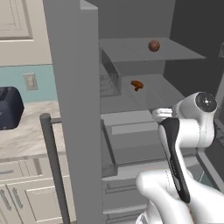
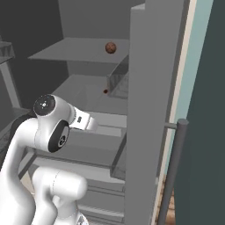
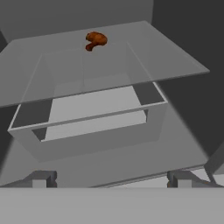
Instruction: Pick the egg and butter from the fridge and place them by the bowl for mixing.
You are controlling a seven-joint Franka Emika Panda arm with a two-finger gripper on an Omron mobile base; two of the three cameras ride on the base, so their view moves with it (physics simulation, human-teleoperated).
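The fridge (image 1: 131, 19) stands open before me. The egg (image 1: 154, 45), a small reddish-brown ball, rests on its upper shelf (image 2: 79, 50) and also appears as the egg (image 2: 110, 48) in the right base view. My arm (image 1: 188, 127) reaches into the fridge at the height of the clear drawer (image 3: 87, 118). My gripper (image 3: 111, 180) is open and holds nothing, its fingertips (image 3: 41, 178) wide apart in front of that drawer. The egg sits well above the hand. The butter and the bowl are out of view.
An orange-brown lumpy item (image 3: 95, 40) lies on the glass shelf above the drawer, also seen as the lumpy item (image 1: 137, 85). The open fridge door (image 1: 76, 109) with its bar handle (image 1: 54, 166) stands close on my left. A dark appliance (image 1: 8, 107) sits on the counter beyond.
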